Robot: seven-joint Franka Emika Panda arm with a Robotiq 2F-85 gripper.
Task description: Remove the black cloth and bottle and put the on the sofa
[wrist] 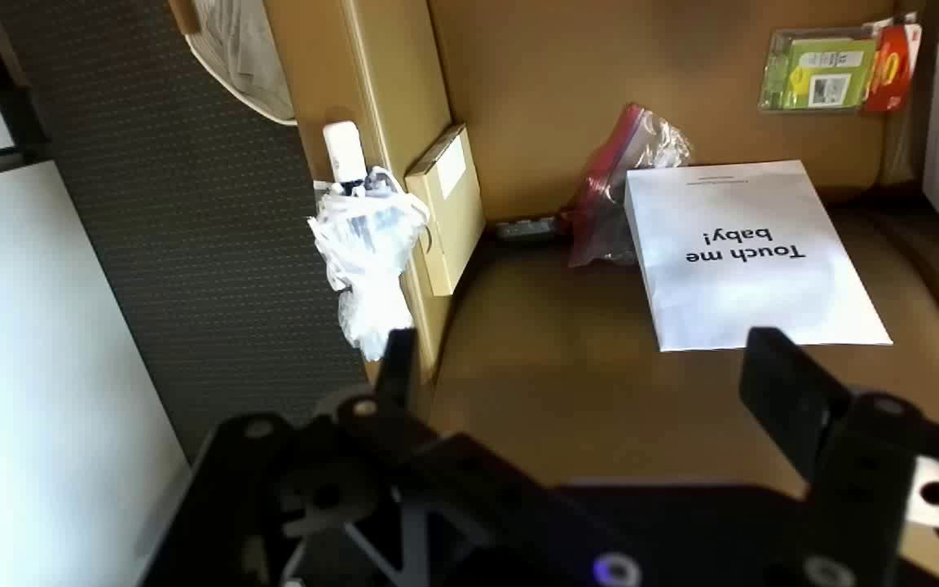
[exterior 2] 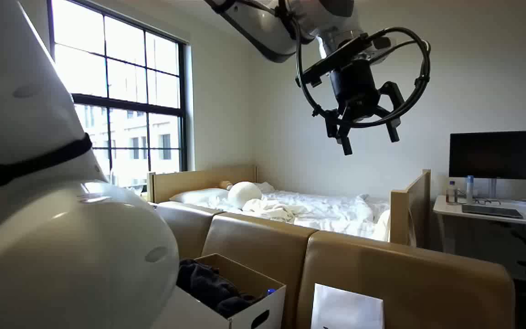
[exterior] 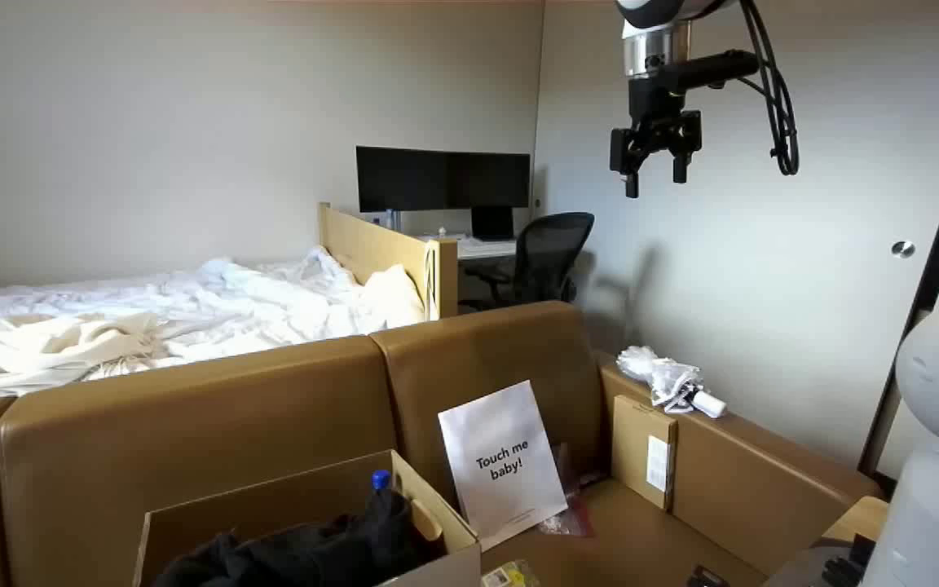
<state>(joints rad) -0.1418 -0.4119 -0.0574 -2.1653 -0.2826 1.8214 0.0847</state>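
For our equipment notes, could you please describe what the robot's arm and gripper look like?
The arm is mostly glossy white, with smooth, rounded links and a black strap around one section. A silver collar sits between it and the black gripper, which has two angular jaws. Black cables loop out near the gripper.

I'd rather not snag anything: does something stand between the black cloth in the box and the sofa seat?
Yes. The box is open on top, but its end wall stands between the black cloth and the sofa seat. Just beyond that wall, the white item reading "Touch me baby!" stands tilted.
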